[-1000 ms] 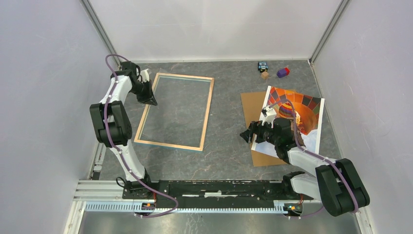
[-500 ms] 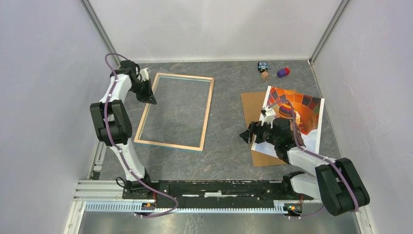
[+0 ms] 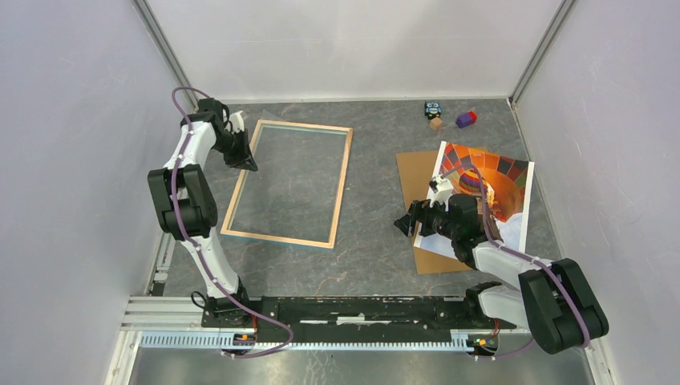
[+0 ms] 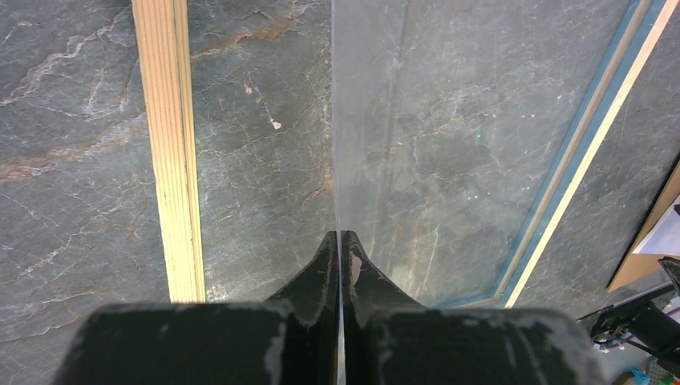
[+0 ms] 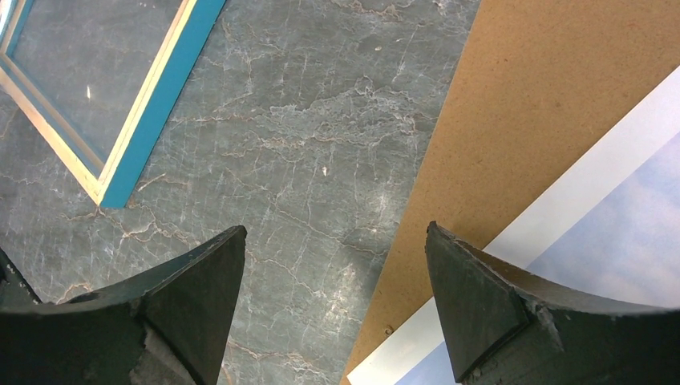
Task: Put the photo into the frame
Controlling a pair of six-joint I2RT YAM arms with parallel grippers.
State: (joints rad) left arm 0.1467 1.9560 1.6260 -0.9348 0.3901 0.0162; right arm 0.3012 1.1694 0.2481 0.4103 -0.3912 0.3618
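Observation:
The frame [image 3: 343,176] lies flat at the left centre of the table with its pale wood side up; its wood rail [image 4: 172,144] and blue-edged far rail [image 4: 579,156] show in the left wrist view. My left gripper [image 3: 248,164] is shut on the edge of the frame's clear pane [image 4: 449,120], at the frame's left side. The photo [image 3: 501,180] lies on a brown hardboard sheet [image 3: 415,172] at the right. My right gripper [image 3: 407,224] is open and empty, low over the sheet's left edge, near the photo's pale corner [image 5: 617,233].
A toy car [image 3: 433,107], a small wooden block [image 3: 435,123] and a purple block [image 3: 466,119] lie at the back right. Grey walls close in the table on three sides. A blue frame corner [image 5: 160,104] shows left of my right gripper.
My left gripper has edged slightly toward the far side with the pane in it. The right arm has barely moved.

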